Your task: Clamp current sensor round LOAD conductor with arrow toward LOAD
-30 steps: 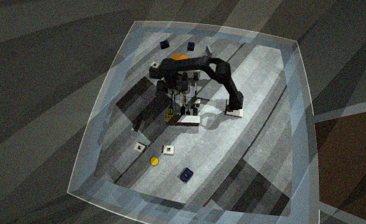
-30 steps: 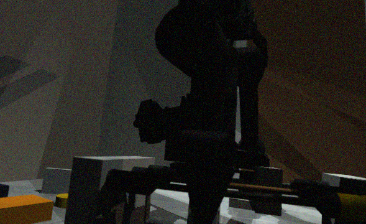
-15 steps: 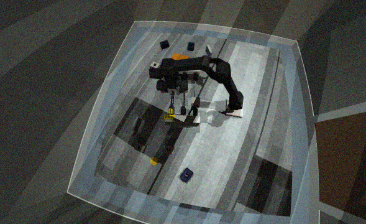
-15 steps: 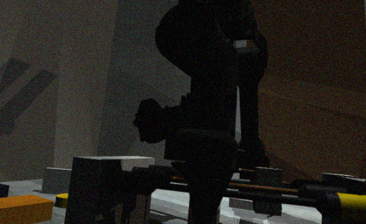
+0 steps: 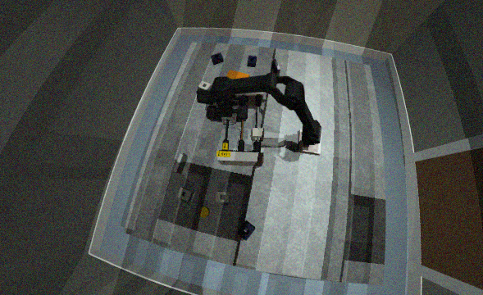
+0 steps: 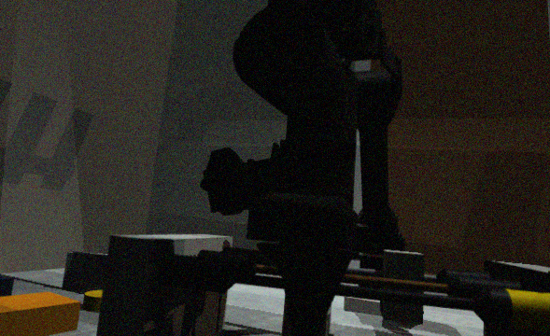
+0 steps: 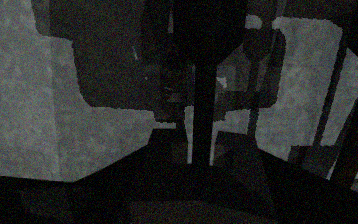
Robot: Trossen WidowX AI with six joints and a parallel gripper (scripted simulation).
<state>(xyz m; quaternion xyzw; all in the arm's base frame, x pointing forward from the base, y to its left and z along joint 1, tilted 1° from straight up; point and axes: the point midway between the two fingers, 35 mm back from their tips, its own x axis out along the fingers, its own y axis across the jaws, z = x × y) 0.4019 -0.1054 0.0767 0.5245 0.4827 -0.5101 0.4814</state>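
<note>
My gripper point(image 5: 228, 115) point(image 7: 201, 152) is low over the left conductor of three, its fingers either side of it and shut on the sensor. A small pale part of the sensor point(image 5: 229, 120) shows below the fingers; the rest is hidden or too dark to make out, so its arrow and latch cannot be seen. The left conductor point(image 5: 226, 132) point(image 7: 203, 115) runs between the fingers to a yellow sleeve point(image 5: 225, 146) point(image 6: 533, 303). A yellow label point(image 5: 224, 154) sits beside the sleeve, its lettering too blurred to read. In the exterior view the dark arm hides the grip.
A white terminal block point(image 5: 241, 158) holds the conductors' near ends. The brown conductor point(image 5: 242, 129) is beside the grip; a pale block point(image 5: 257, 132) point(image 6: 402, 285) sits on the right one. An orange block point(image 5: 238, 74) point(image 6: 27, 310), yellow disc point(image 5: 204, 211) and navy block point(image 5: 247, 230) lie around.
</note>
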